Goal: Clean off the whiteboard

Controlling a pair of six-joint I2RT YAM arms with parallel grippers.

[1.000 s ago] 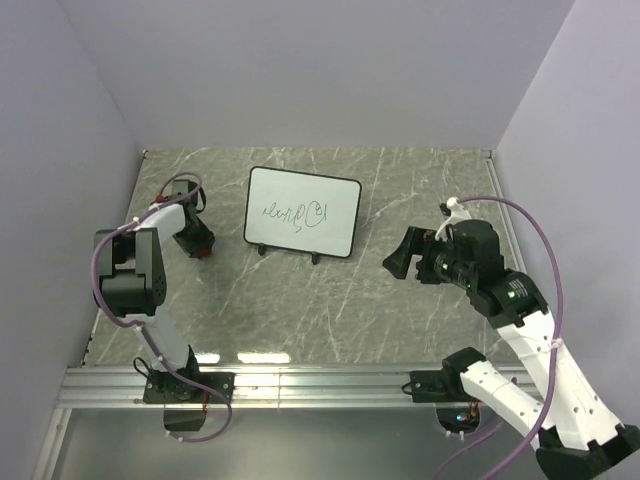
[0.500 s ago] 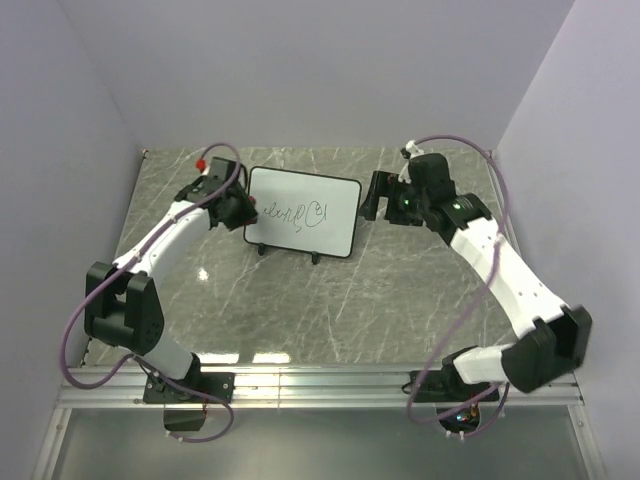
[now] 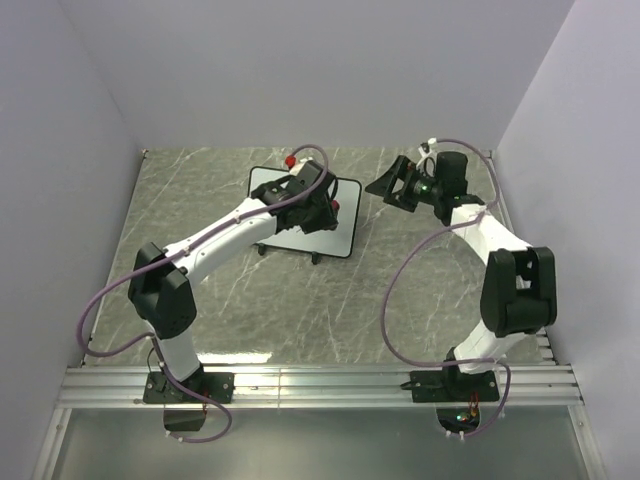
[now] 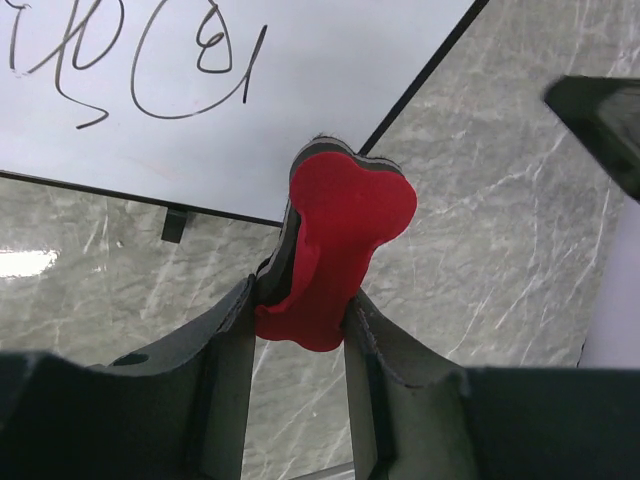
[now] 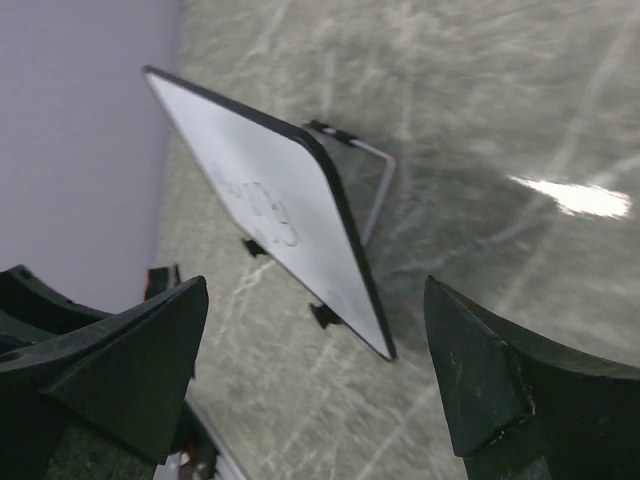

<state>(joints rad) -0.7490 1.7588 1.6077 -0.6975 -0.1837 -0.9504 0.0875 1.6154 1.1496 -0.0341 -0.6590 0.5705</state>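
The whiteboard [image 3: 263,192] stands tilted on its small black feet at the back of the marble table, with dark scribbles [image 4: 150,70] on its face. My left gripper [image 3: 334,211] reaches across the board to its right part and is shut on a red eraser [image 4: 345,235] with a dark backing. The eraser hovers at the board's lower right corner [image 4: 330,150]. My right gripper [image 3: 386,187] is open just off the board's right edge and holds nothing. In the right wrist view the whiteboard [image 5: 265,205] appears nearly edge-on, ahead of that gripper [image 5: 315,370].
A wire stand [image 5: 378,185] props the board from behind. Pale walls [image 3: 300,70] close in the table at the back and both sides. An aluminium rail [image 3: 320,385] runs along the near edge by the arm bases. Marble surface [image 3: 330,300] lies in front of the board.
My left arm swung from the table's left side across the board, carrying the eraser to its right part. The right arm moved from the near right up to the board's right edge.
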